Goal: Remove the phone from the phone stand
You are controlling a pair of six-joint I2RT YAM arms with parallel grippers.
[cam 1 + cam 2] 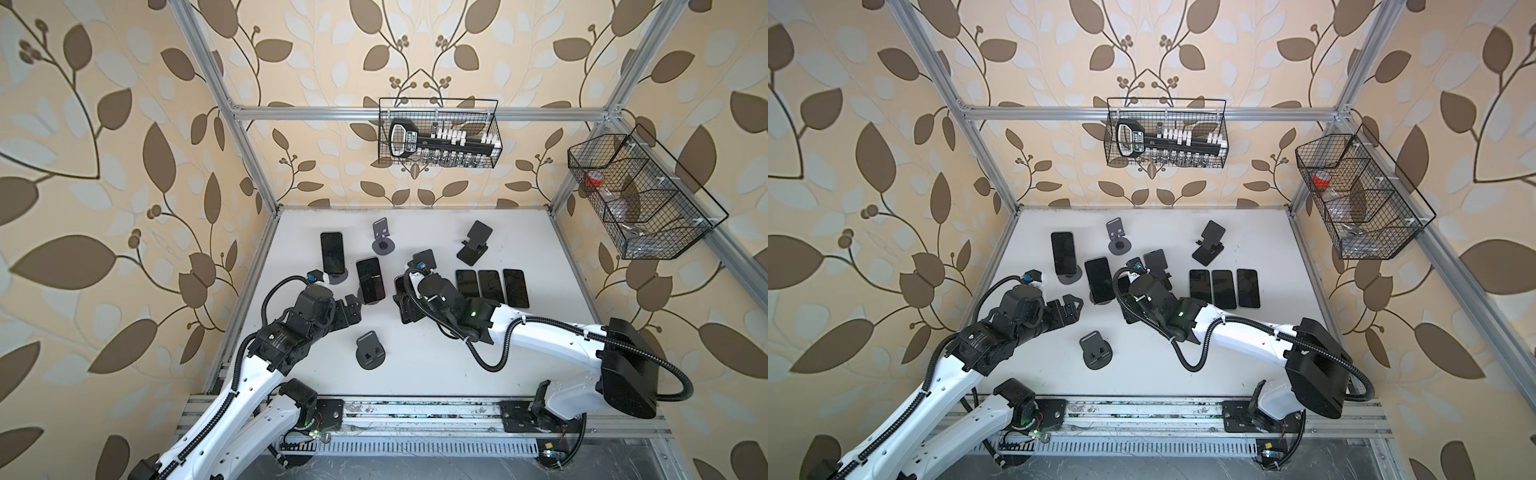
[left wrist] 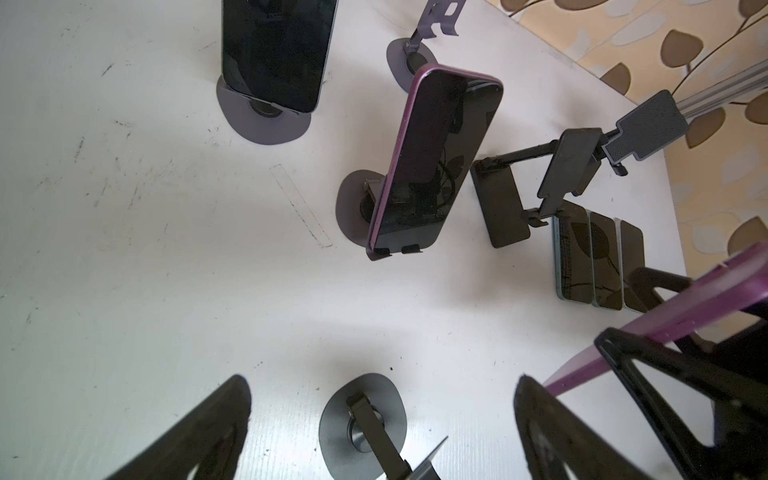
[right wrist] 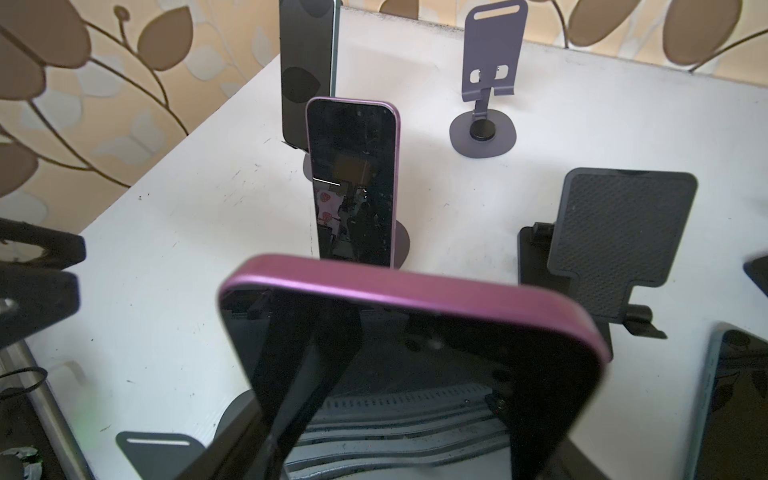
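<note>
Just left of the row of three phones (image 1: 492, 287) lying flat on the tabletop (image 1: 415, 365), the right pincer (image 1: 401, 304) is clamped shut on the purple phone (image 3: 436, 332), holding it near one end so the other end juts out free. The phone looks already clear of the black folding stand (image 3: 623, 232), which stands bare just beyond the left end of that row. Farther left of the row, the left pincer (image 1: 354, 308) hovers over the tabletop with its jaws spread wide and nothing between them. The phone is probably a stiff slab that will not flex, of modest weight, but with slick glass on its face and a smooth band round its rim. Held by one end, it may pivot or slide in the grip. A fall could crack the glass, so it should be set down gently and flat. The safest hold is probably across the two long edges near the middle, firm but not crushing; I cannot tell whether the present grip lies on the faces or the edges. It is slim and flat with rounded corners, a matte purple rim and back, and a glossy dark screen that mirrors the rig.
</note>
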